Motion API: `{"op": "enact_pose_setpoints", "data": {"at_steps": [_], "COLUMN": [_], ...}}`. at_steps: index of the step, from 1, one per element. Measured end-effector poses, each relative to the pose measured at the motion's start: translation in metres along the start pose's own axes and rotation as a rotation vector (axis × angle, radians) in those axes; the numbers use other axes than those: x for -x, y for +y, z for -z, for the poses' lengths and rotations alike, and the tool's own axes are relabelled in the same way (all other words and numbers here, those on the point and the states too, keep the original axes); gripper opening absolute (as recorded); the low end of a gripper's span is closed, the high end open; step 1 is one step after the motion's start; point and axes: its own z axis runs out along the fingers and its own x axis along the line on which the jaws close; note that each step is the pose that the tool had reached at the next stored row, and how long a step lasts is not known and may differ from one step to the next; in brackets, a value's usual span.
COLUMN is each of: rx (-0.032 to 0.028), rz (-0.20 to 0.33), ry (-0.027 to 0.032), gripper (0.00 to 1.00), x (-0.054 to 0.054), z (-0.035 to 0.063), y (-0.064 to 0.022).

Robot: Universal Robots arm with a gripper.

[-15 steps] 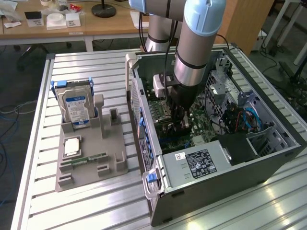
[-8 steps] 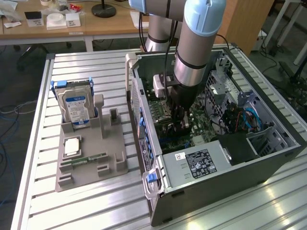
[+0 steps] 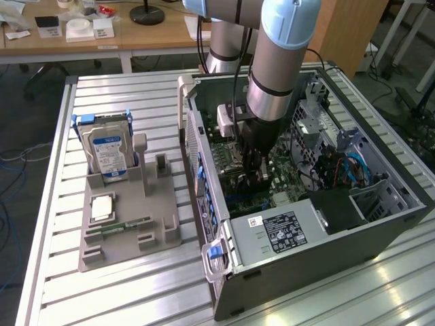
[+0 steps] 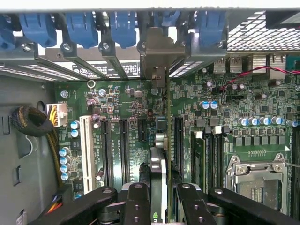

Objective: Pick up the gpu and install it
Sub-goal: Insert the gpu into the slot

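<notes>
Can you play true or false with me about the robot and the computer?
1. The pincer holds the gpu edge-on over the motherboard. True.
2. The hard drive is inside the computer case. False: it stands in the grey holder on the table, outside the case.
3. The case is open, so you can see inside. True.
4. The arm reaches toward the grey holder. False: it reaches down into the case.
</notes>
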Motion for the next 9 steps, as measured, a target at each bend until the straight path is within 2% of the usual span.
{"op": "enact_pose_setpoints", "data": {"at_steps": [9], "rx": [0.0007], "rz": [0.015], "ry": [0.0001], "gripper": [0.27], "x": [-0.0001], "z": [-0.0015], "y": [-0.0001]}}
